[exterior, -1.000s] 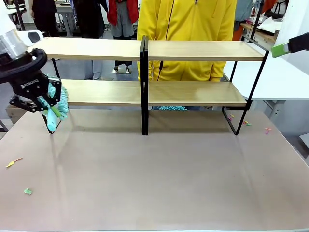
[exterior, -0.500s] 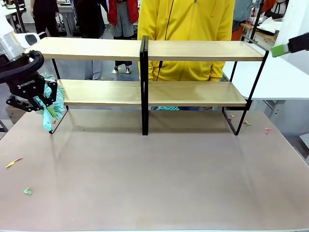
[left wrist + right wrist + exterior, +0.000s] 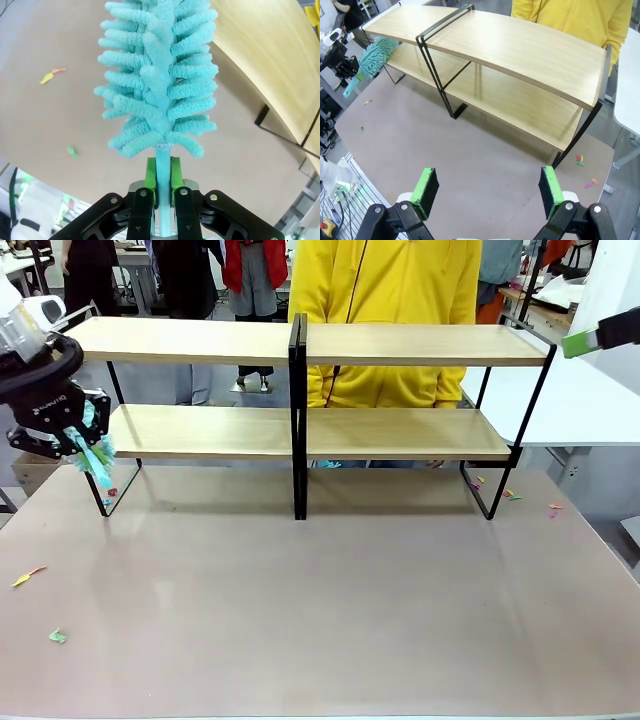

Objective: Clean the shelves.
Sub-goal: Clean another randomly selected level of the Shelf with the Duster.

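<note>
The shelves (image 3: 400, 344) stand across the far half of the table, light boards on black frames, also seen in the right wrist view (image 3: 520, 47) and as a board edge in the left wrist view (image 3: 270, 60). My left gripper (image 3: 78, 435) hangs just off their left end, at the lower board's height, shut on the handle of a teal fluffy duster (image 3: 97, 460). The left wrist view shows the pads (image 3: 150, 175) clamped on the handle below the duster head (image 3: 155, 75). My right gripper (image 3: 488, 192) hovers high above the table, open and empty; one green pad (image 3: 578, 343) shows at the right.
A person in a yellow top (image 3: 390, 290) stands behind the shelves. Small paper scraps lie on the brown table (image 3: 330, 590) at the left (image 3: 28, 577) and by the right shelf foot (image 3: 510, 495). A white table (image 3: 570, 400) adjoins at the right.
My left gripper has carried the duster leftward, off the lower shelf's left end. The right gripper has stayed still.
</note>
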Tool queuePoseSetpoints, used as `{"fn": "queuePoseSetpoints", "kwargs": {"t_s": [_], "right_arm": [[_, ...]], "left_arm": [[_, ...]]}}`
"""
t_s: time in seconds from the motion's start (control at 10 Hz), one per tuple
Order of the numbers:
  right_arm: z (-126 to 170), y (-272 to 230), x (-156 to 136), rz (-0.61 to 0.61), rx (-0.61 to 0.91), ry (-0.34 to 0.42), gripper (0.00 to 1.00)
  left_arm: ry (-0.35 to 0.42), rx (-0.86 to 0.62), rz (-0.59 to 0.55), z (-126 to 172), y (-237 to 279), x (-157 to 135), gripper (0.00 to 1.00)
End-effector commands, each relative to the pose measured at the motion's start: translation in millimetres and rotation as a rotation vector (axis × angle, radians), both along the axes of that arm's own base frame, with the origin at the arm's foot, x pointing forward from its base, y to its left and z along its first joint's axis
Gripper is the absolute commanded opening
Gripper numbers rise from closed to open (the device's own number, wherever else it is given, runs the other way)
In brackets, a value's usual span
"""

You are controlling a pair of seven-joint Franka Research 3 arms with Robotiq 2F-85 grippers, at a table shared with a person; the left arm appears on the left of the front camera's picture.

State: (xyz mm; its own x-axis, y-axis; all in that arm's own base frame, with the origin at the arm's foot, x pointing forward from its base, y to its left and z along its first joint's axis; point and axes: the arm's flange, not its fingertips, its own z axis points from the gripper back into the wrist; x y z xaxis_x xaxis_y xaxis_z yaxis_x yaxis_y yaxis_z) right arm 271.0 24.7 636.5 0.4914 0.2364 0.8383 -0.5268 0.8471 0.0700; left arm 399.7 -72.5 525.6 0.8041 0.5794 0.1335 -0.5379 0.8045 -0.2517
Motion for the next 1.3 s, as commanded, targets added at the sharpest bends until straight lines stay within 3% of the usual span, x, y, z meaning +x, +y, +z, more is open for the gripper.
{"fn": "queuePoseSetpoints", "kwargs": {"t_s": [0.0,0.2,0.5,0.8,0.9,1.0,1.1,1.2], "right_arm": [[1,0,0,0.001,0.002,-0.001,1.00],[1,0,0,0.001,0.002,-0.001,1.00],[1,0,0,0.001,0.002,-0.001,1.00],[1,0,0,0.001,0.002,-0.001,1.00],[1,0,0,0.001,0.002,-0.001,1.00],[1,0,0,0.001,0.002,-0.001,1.00],[1,0,0,0.001,0.002,-0.001,1.00],[1,0,0,0.001,0.002,-0.001,1.00]], "left_arm": [[0.006,0.032,-0.011,-3,2,-3,0.12],[-0.003,0.000,-0.193,-4,0,-7,0.12],[0.069,0.006,-0.515,-2,2,-26,0.12],[0.154,-0.006,-1.039,9,37,-86,0.12],[0.147,-0.034,-1.344,18,62,-118,0.12],[0.042,-0.099,-1.584,25,90,-153,0.12],[-0.117,-0.130,-1.610,33,122,-186,0.12],[-0.368,-0.223,-1.651,39,151,-210,0.12]]}}
